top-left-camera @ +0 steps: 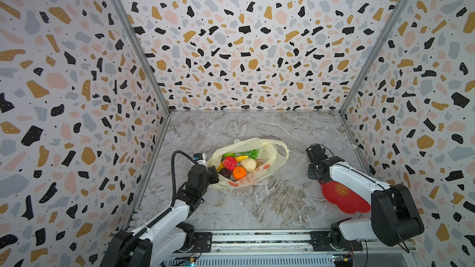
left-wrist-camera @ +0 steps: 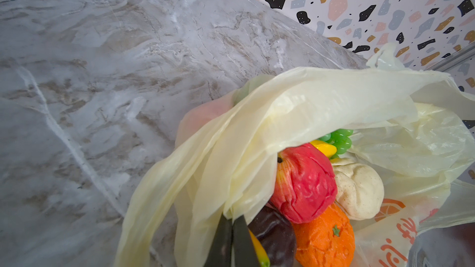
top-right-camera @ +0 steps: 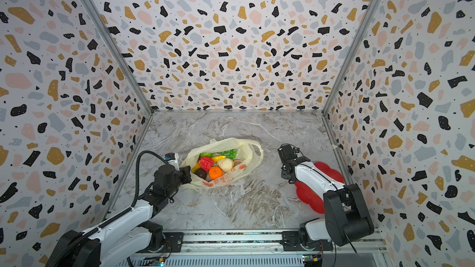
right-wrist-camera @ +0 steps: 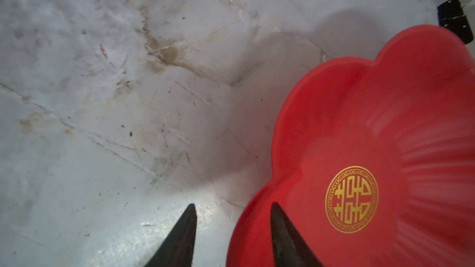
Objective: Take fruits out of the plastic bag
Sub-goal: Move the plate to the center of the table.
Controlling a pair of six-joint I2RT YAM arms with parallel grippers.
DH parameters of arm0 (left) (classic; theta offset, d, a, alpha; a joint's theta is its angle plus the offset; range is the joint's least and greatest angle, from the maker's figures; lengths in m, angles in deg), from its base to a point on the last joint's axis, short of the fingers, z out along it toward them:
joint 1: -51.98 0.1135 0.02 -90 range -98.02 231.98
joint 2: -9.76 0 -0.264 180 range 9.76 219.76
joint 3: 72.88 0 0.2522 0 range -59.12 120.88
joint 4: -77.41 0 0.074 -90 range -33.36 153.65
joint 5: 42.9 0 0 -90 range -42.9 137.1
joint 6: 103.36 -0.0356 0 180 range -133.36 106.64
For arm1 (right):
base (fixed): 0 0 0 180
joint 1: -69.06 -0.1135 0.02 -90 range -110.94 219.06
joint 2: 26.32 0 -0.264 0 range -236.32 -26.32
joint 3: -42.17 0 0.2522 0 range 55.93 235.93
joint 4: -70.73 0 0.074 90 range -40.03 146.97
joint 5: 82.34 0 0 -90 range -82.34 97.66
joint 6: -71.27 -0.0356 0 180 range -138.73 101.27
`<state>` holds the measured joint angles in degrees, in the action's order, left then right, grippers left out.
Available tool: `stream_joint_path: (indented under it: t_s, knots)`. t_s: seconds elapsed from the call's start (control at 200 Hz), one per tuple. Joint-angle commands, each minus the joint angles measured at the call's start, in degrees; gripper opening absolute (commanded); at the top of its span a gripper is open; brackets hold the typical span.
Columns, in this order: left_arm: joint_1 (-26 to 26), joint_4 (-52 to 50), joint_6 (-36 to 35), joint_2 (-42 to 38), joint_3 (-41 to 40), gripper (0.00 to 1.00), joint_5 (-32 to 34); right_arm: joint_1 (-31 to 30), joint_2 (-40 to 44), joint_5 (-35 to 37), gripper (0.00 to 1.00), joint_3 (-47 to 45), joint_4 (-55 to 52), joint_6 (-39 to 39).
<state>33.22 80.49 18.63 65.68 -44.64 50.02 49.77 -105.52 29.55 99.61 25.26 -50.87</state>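
The pale yellow plastic bag (top-left-camera: 273, 154) (top-right-camera: 253, 154) lies on the marble table with its mouth open toward me. Inside it are the fruits: a red apple (top-left-camera: 229, 163) (left-wrist-camera: 305, 183), an orange (top-left-camera: 239, 172) (left-wrist-camera: 323, 237), a beige piece (top-left-camera: 248, 164), a yellow banana (left-wrist-camera: 323, 147), green grapes (left-wrist-camera: 340, 138) and a dark purple piece (left-wrist-camera: 275, 235). My left gripper (top-left-camera: 214, 173) (left-wrist-camera: 232, 219) is shut on the bag's (left-wrist-camera: 308, 104) near-left rim film. Off to the right of the bag, my right gripper (top-left-camera: 316, 175) (right-wrist-camera: 233, 205) is open over the plate's edge, holding nothing.
A red flower-shaped plate (top-left-camera: 341, 199) (top-right-camera: 308, 199) (right-wrist-camera: 385, 124) with a gold emblem lies at the front right, partly under my right arm. Patterned walls close in the table on three sides. A metal rail (top-left-camera: 257, 238) runs along the front.
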Motion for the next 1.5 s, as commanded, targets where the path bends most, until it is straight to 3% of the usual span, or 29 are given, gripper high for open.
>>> stream_joint_path:
  t_s: [0.0, 0.34, 0.441, 1.131, 1.497]
  knots:
    - [-0.2, 2.4, -0.3, -0.9, -0.7, 0.03, 0.9, -1.4, 0.3, 2.1, 0.45, -0.9, -1.5, -1.5]
    - [-0.2, 2.5, -0.4, -1.7, -0.9, 0.03, 1.4, -4.0, -0.1, 1.5, 0.15, -1.0, -1.2, -1.7]
    - [-0.2, 2.7, -0.4, -1.7, -1.0, 0.03, 1.4, -6.8, 0.7, 0.9, 0.11, -0.8, -1.2, -2.0]
    - [-0.3, 3.3, -0.4, -1.1, -1.3, 0.03, 2.1, -42.4, 5.5, -0.1, 0.11, 2.2, -2.2, -11.5]
    - [-0.3, 3.4, -0.5, -2.2, -1.6, 0.03, 2.2, -46.9, -6.5, -2.8, 0.11, 10.9, 5.2, -6.3]
